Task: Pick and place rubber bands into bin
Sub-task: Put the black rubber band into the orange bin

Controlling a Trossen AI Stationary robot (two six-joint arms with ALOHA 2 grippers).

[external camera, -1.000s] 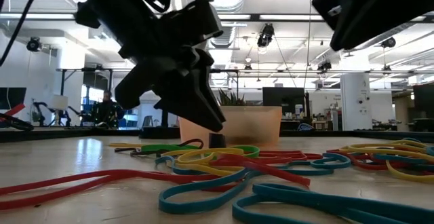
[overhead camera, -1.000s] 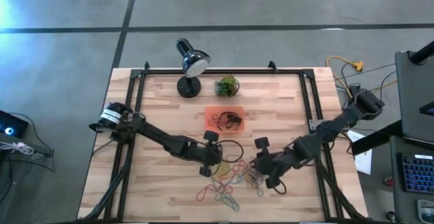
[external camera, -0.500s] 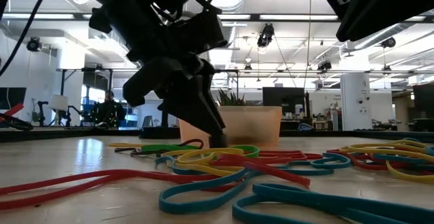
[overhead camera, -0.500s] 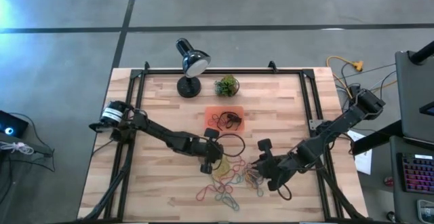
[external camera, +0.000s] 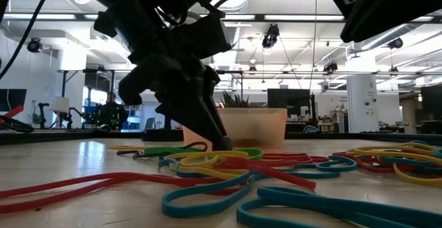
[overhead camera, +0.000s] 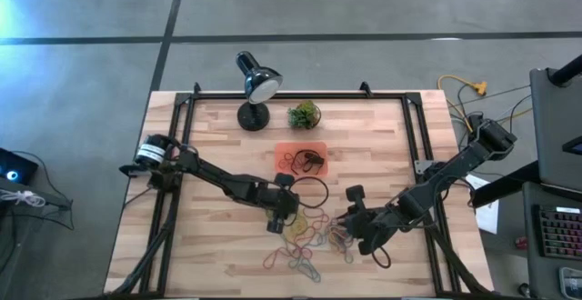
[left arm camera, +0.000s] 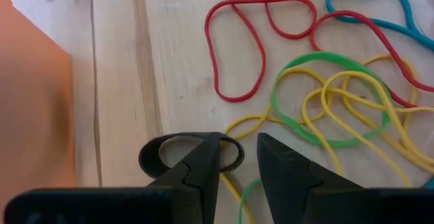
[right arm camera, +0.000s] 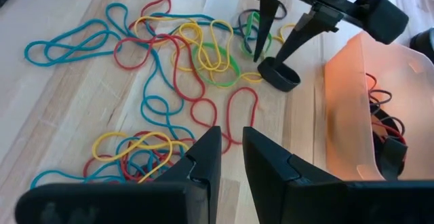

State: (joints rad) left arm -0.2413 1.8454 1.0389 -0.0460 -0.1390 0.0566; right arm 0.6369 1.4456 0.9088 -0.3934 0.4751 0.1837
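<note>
— What is the table [overhead camera: 218,141] made of?
— Pale wood planks with visible grain, a smooth matt finish.

— And the rubber bands [right arm camera: 169,54] just ahead of the left gripper [left arm camera: 239,157]?
— Thin smooth rubber with a slight sheen.

— The bin [right arm camera: 356,108] beside it?
— Translucent orange plastic, glossy.

— The left gripper's fingers [left arm camera: 203,166]?
— Matt black plastic, like the right gripper [right arm camera: 230,157].

— The desk lamp [overhead camera: 256,84]?
— Glossy black shade.
</note>
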